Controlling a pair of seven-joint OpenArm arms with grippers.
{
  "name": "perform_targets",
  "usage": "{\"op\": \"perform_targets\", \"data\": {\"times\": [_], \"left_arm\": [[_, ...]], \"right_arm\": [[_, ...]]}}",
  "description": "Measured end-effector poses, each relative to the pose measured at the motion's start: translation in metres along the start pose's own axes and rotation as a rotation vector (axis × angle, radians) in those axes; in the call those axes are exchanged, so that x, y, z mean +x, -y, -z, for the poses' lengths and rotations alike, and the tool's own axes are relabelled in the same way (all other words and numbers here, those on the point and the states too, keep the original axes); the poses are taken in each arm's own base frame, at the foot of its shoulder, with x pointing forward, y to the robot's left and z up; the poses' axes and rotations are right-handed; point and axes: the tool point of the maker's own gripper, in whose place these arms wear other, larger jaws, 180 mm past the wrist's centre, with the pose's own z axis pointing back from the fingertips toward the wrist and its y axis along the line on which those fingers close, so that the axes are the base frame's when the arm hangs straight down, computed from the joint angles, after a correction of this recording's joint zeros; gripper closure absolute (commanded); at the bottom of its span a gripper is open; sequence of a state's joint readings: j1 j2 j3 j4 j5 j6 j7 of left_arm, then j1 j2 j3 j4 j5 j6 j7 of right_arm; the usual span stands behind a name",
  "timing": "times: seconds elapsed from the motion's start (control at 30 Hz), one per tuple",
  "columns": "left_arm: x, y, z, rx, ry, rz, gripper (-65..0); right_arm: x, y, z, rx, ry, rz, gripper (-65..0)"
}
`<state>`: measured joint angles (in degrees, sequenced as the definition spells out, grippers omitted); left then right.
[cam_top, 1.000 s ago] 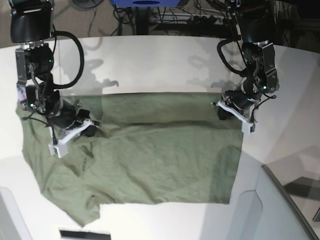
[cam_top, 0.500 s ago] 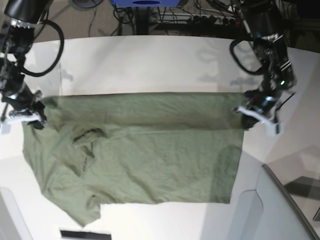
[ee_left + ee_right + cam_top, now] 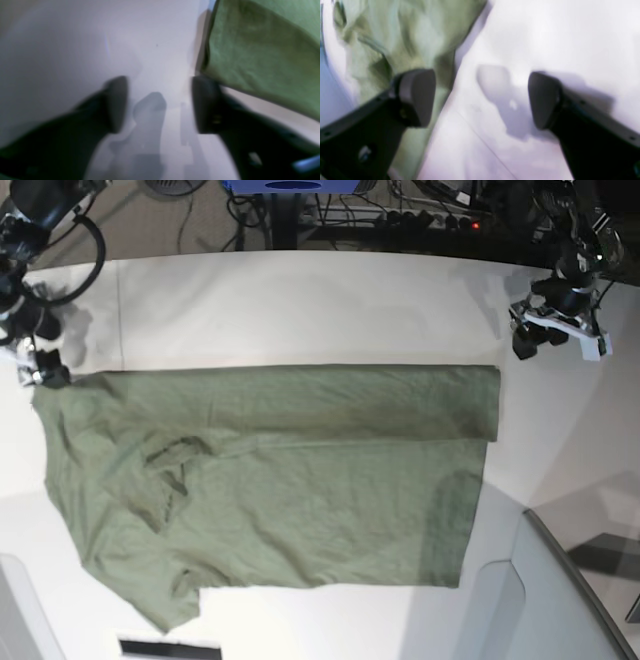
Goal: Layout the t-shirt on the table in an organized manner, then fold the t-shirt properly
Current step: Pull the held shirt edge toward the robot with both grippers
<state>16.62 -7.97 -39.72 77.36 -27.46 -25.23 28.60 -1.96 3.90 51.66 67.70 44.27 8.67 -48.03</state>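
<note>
Overhead, in the base view, the olive-green t-shirt (image 3: 270,480) is seen spread across the white table (image 3: 300,310), its far edge doubled over into a straight band, which is judged to be a first fold laid on purpose; the near left corner is rumpled and a sleeve is bunched up, so the layout is taken as unfinished. The left gripper (image 3: 553,338) hangs over bare tabletop beyond the shirt's far corner, holding nothing, and the right gripper (image 3: 38,365) sits at the opposite far corner, at the cloth's edge; both are judged to be still moving, open, on the way to grip the shirt's far corners. A grey raised panel (image 3: 560,600) is cut off at the frame's corner. From the left wrist view, the jaws are shown spread apart with only white table between them, and a folded hem of the t-shirt (image 3: 262,55) lies just beside one fingertip (image 3: 202,105); contact cannot be judged through the blur. From the right wrist view, the jaws are likewise parted and empty, crumpled cloth (image 3: 395,37) is partly hidden behind one finger (image 3: 416,95), and the shirt's logo is nowhere made out
</note>
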Motion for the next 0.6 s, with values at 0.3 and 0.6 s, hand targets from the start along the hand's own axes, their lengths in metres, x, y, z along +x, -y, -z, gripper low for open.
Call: {"op": "perform_targets", "data": {"times": [0.3, 0.6], "left_arm": [[-0.015, 0.024, 0.028, -0.092, -0.048, -0.091, -43.9], [-0.005, 0.055, 0.053, -0.164, -0.041, -0.104, -43.9]], "right_arm": [[0.028, -0.008, 0.028, 0.042, 0.051, 0.090, -52.4], [0.029, -0.020, 0.037, 0.048, 0.050, 0.074, -52.4]]}}
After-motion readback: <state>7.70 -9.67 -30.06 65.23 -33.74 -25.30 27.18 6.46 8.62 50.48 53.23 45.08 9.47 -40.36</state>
